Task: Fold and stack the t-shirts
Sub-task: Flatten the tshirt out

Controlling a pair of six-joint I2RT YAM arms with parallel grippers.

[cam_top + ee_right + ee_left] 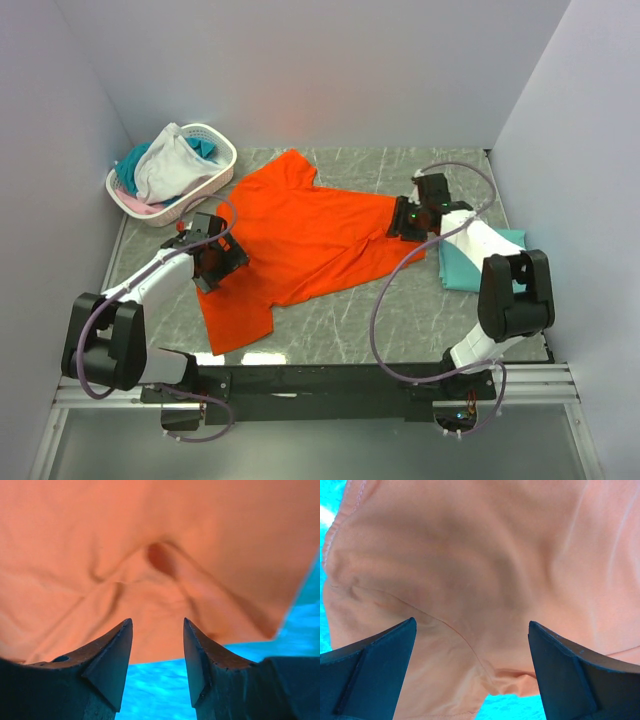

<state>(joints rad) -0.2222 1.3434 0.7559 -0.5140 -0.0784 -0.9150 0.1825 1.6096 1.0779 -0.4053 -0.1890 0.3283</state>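
So the orange t-shirt point(310, 240) was lying spread out across the middle of the table point(400, 320), running diagonally from the near left toward the far right, a bit wrinkly but mostly flat.

The left gripper point(215, 258) sat low over the shirt's left edge. In its wrist view the two fingers point(375, 670) were spread wide, with orange cloth and a seam lying between them and nothing pinched.

The right gripper point(408, 222) was at the shirt's right end. Its fingers were much closer together, only a narrow gap between them. The tips were over a bunched fold near the cloth's edge, and I couldn't see any cloth clamped between them.

A folded teal shirt point(462, 268) lay on the right side of the table, partly hidden under the right arm and near the orange one's right end.

The white basket point(222, 150) was in the far left corner, holding a white garment point(170, 165) piled with some teal and pink pieces.
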